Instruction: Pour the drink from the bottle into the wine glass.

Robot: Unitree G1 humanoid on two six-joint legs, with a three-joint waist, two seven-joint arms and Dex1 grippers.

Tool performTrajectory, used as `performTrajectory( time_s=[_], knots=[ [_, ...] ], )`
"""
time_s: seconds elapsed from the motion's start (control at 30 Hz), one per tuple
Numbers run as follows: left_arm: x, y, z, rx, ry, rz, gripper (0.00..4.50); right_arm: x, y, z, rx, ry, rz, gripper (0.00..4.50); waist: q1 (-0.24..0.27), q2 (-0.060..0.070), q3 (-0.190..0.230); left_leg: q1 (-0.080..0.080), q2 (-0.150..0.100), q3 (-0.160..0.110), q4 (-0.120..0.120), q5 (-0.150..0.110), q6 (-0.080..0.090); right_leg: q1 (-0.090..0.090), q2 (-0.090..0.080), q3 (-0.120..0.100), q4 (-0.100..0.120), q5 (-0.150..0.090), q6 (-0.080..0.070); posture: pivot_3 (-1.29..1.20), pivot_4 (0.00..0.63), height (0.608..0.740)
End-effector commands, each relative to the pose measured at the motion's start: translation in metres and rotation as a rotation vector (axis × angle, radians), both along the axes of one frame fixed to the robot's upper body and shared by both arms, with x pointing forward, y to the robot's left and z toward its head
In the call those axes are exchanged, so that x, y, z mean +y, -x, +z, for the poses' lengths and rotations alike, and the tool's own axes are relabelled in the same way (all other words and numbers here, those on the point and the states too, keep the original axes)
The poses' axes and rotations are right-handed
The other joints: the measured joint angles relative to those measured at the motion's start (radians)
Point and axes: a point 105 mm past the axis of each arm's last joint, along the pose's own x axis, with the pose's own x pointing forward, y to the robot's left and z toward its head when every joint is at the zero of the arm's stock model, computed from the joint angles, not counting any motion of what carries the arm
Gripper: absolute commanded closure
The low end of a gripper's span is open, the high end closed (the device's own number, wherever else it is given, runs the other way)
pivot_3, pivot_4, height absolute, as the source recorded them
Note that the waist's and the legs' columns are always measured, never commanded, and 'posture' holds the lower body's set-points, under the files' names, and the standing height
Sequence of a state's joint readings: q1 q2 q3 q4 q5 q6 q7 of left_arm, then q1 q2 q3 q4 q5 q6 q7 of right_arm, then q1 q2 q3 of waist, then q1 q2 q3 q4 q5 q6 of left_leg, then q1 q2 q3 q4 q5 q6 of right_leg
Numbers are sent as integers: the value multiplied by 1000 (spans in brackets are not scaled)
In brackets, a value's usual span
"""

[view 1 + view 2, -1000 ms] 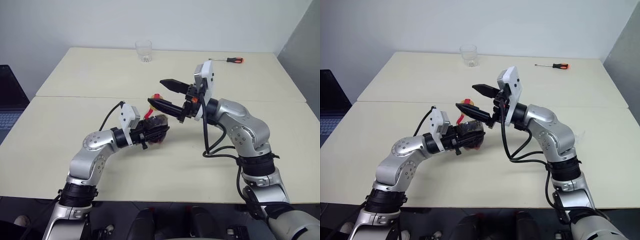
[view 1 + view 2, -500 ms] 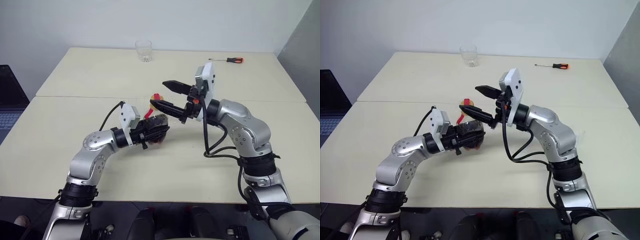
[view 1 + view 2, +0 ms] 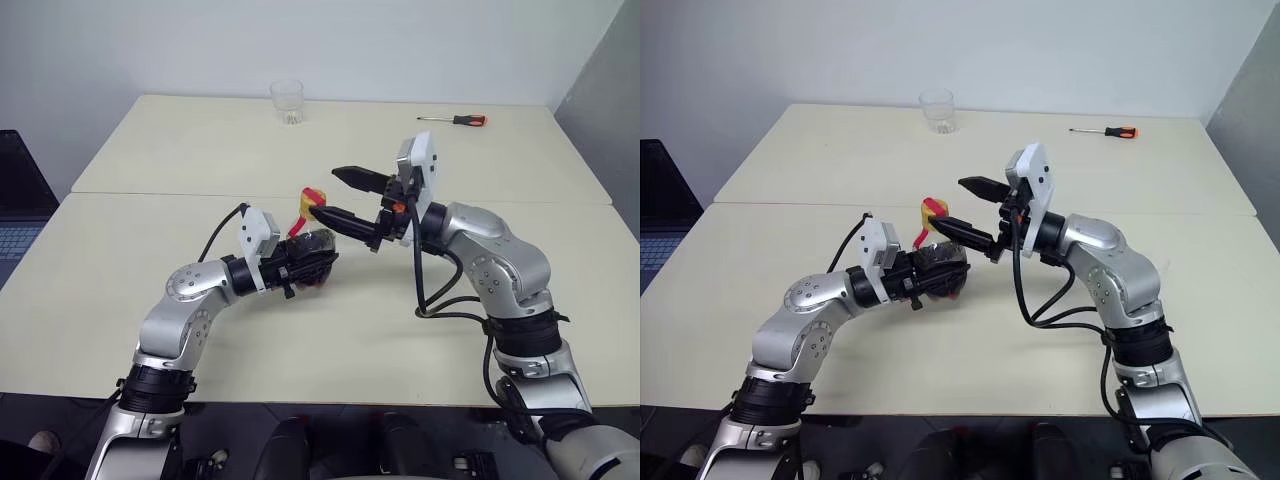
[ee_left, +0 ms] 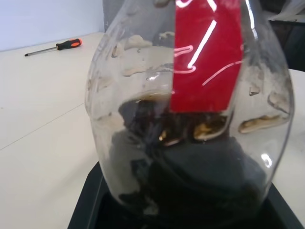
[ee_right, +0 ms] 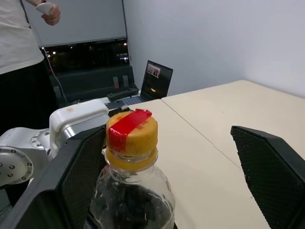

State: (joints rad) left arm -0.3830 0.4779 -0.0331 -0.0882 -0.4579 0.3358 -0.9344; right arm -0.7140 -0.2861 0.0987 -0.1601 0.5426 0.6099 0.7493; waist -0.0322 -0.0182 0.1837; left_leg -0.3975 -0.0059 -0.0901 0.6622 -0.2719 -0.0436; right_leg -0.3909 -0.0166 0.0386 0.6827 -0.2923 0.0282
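Two arms with silver-grey metallic rounded joint housings, separated by black ribbed collars at elbows and forearms. Each wrist carries a white rectangular camera housing. Left gripper: black, two fingers, with a black cable looping from the white housing back to the forearm. Right gripper: two long, tapering black fingers with a fine textured mesh-like inner face; small orange-red detail at the base; black cables hanging in a loop beneath the forearm.

The left gripper clamps the bottle upright above the table. The right gripper stands wide open beside its yellow cap. A tumbler and a screwdriver lie far back.
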Motion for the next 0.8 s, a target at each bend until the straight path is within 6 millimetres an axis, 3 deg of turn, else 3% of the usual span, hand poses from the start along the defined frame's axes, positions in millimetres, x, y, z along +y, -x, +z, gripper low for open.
performTrajectory(
  time_s=[0.03, 0.8],
  knots=[
    [-1, 2, 21, -94, 14, -22, 2553, -7, 6, 11, -40, -24, 1, 21, 0, 0, 0, 0, 0, 0, 0, 0, 0, 0, 0, 0, 0, 0, 0, 0, 150, 740],
    [0, 4, 22, -90, 9, -25, 2553, -21, 14, 5, -1, -9, 7, 21, 0, 0, 0, 0, 0, 0, 0, 0, 0, 0, 0, 0, 0, 0, 0, 0, 150, 740]
  ],
)
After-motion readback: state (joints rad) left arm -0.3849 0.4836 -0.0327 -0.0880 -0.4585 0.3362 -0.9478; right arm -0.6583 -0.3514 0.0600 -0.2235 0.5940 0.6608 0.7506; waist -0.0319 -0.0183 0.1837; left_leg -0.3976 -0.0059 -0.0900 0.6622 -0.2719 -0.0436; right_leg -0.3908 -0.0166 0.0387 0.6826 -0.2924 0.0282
